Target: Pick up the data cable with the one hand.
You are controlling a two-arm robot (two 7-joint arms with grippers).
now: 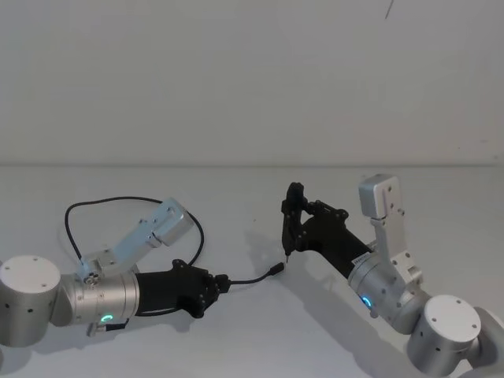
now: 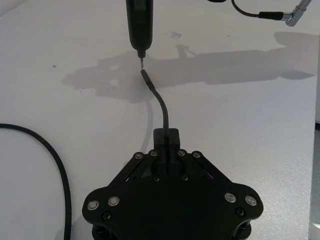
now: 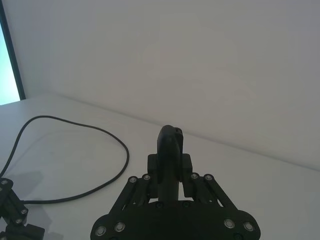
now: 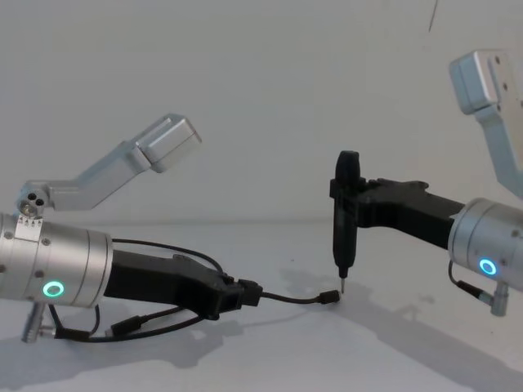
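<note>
Left gripper (image 1: pixel 223 281), the angular black one on the silver cylinder w/ the green ring, was seen low over the table (image 1: pixel 252 339) at near left, its jaws closed narrow around the data cable (image 1: pixel 252 278) a short way behind the plug. In the left wrist view the cord (image 2: pixel 164 112) was clamped between the fingertips (image 2: pixel 165 136) and arched out ahead of them, the small plug (image 2: pixel 146 76) ending just beside the metal tip of the screwdriver-like tool in the right gripper (image 2: pixel 141 61). From the chest view the free end (image 4: pixel 328 298) was seen drooping from the left gripper (image 4: pixel 249 294) to about table level; whether it touched the surface couldn't be told. The rest of the cable (image 3: pixel 75 155) was laid in a loose loop on the table toward far left, behind the left arm. The right gripper (image 1: pixel 288 253), holding a slim black screwdriver-like tool w/ its tip pointed down, was held at centre-right just beside the plug; its fingers were closed around the tool. Progress, as judged: grasp was made, so approx. half the job was done; the lift was not yet achieved, since the loop and probably the plug end lay on the table. What was left: the gripper to be raised w/ the cord kept pinched until the cable was carried clear. No containers were seen anywhere on the table, so nothing was held in any.
</note>
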